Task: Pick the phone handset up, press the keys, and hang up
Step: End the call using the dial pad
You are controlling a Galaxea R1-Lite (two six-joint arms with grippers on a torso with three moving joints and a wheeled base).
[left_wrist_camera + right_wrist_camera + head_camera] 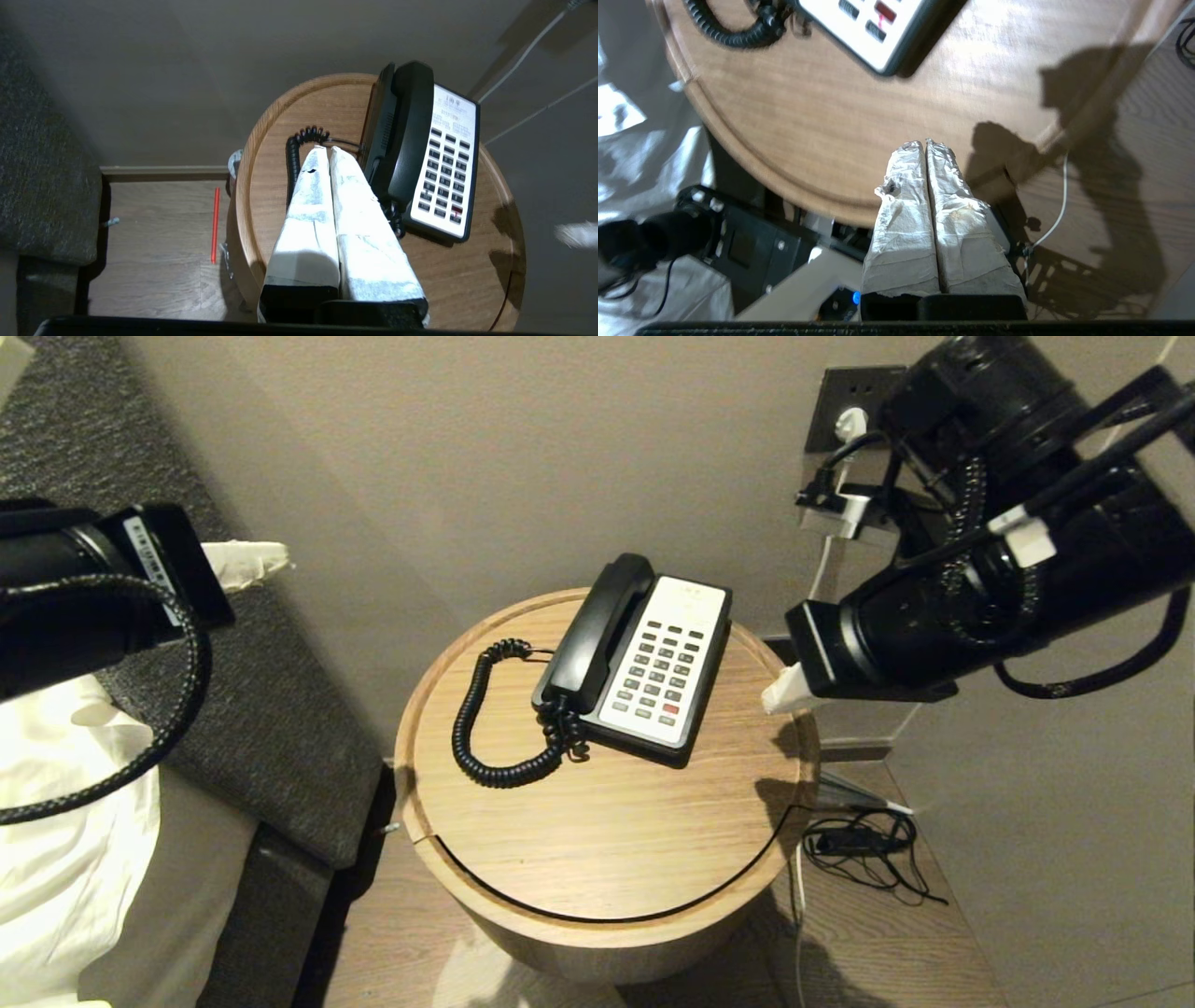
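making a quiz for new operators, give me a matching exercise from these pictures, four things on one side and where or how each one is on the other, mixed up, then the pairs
Things:
1. handset
2. coiled cord
3. left gripper
4. right gripper

Places or states:
A. shut, above the round table's right edge
B. resting in the phone's cradle
C. shut, held off to the table's left, over the grey bed edge
D. looped on the tabletop, left of the phone

Pairs: 1-B, 2-D, 3-C, 4-A

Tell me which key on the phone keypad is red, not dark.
The red key sits in the keypad's second row from the bottom on the phone, at the right end; all other keys are dark.
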